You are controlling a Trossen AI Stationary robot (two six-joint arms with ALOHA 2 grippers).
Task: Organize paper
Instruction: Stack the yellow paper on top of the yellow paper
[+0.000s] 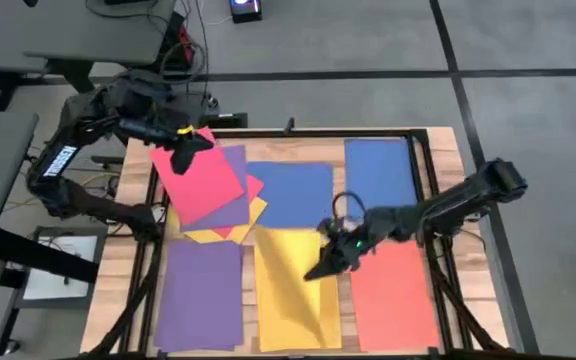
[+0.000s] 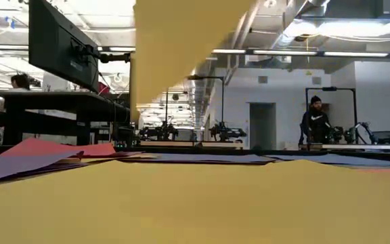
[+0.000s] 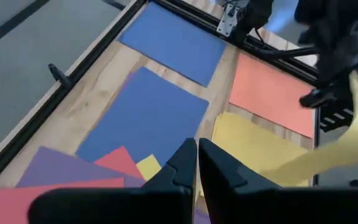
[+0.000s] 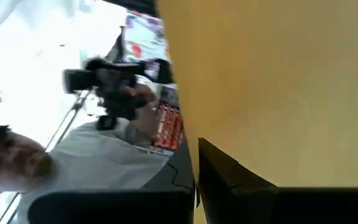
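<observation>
We see the sorting of coloured paper sheets well under way but unfinished, judging by how they lie on the pale wooden table point(image 1: 118, 290) with its black frame rails. Taking the central blue rectangular sheet point(image 1: 293, 192) as our landmark: a second blue sheet point(image 1: 379, 170) lies just to its right, a flat purple sheet point(image 1: 201, 295) sits below it to the left, and a salmon-orange sheet point(image 1: 393, 295) lies below it to the right. These look settled. Left of the landmark, a jumbled heap of red, purple and yellow sheets point(image 1: 218, 200) remains fanned and overlapping, touching its edge; that pile, we judge, is the work left.

The right gripper point(image 1: 326, 266), just below the landmark, has its fingers closed on a yellow sheet point(image 1: 293, 300), lifting one edge so it curls upward; it hangs across the low view and fills the right wrist view. The left gripper point(image 1: 183, 150), up and left of the landmark, has its fingers point(image 3: 182, 165) pressed together on nothing, above the large red sheet point(image 1: 200, 172) topping the heap.

Beyond the table we see grey floor with dark seams, other desks, a monitor on a stand, and people far off in a bright workshop.
</observation>
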